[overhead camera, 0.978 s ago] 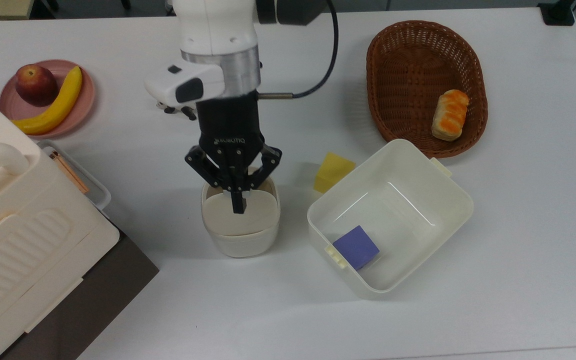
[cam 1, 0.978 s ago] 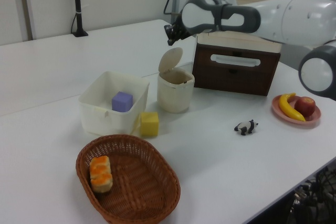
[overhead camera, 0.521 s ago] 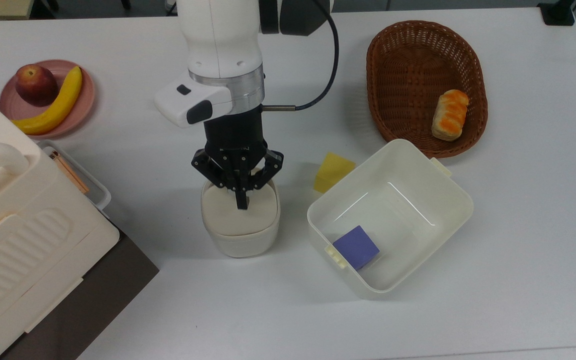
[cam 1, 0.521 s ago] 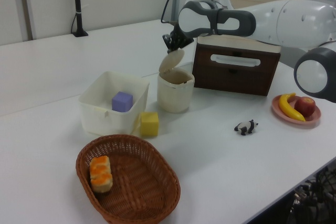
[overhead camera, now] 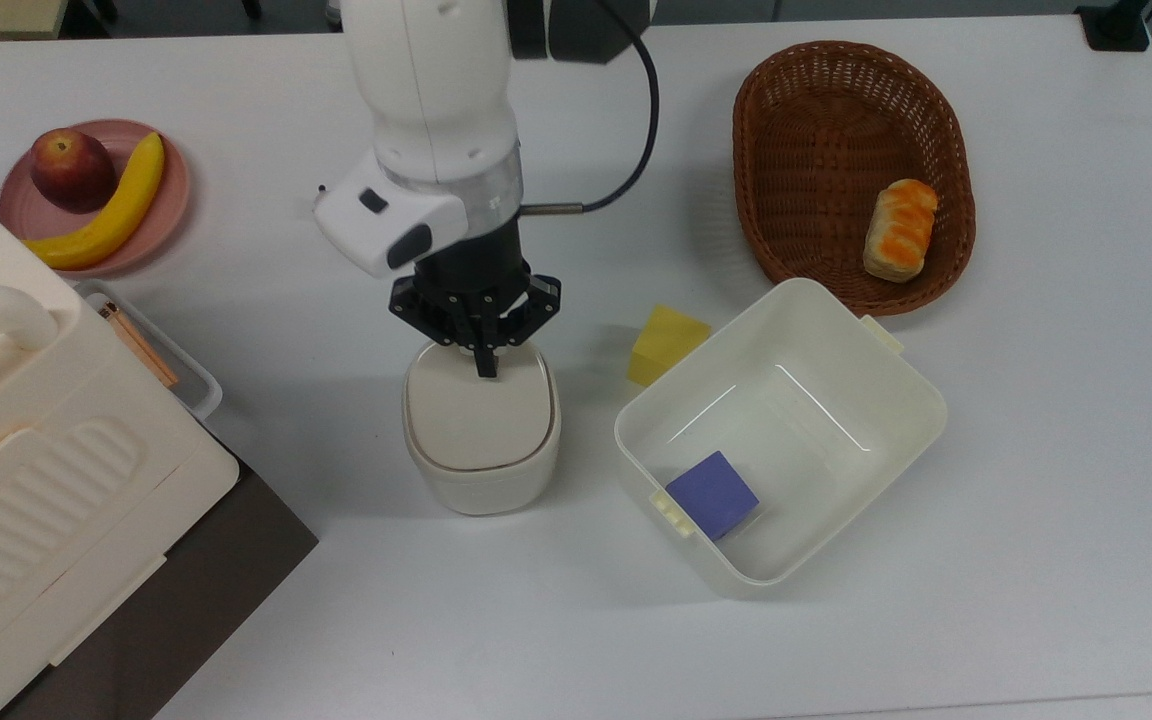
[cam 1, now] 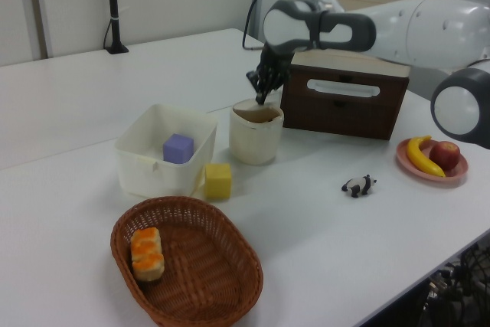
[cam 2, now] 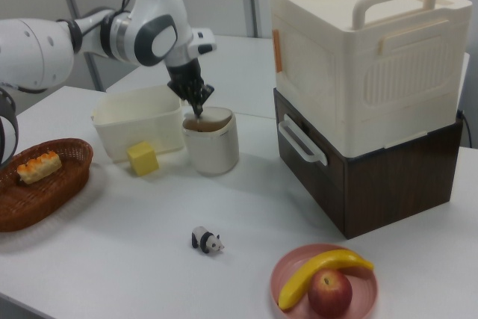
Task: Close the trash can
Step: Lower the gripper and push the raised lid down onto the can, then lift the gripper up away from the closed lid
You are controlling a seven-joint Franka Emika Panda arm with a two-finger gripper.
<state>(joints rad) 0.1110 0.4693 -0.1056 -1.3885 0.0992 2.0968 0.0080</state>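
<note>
One light plastic trash can (overhead camera: 481,430) stands mid-tabletop (overhead camera: 1036,500) beside the tub (overhead camera: 896,440); we judge its thin hinged lid (overhead camera: 479,412) gives easily. The gripper (overhead camera: 484,368), jaws pressed together, pushes near the lid's free edge, nothing to grasp.

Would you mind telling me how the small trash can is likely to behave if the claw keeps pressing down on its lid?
The trash can looks like thin hollow plastic, so probably light. It is taller than wide, and the claw presses near the lid's edge, so it might tilt or slide on the smooth table.
</note>
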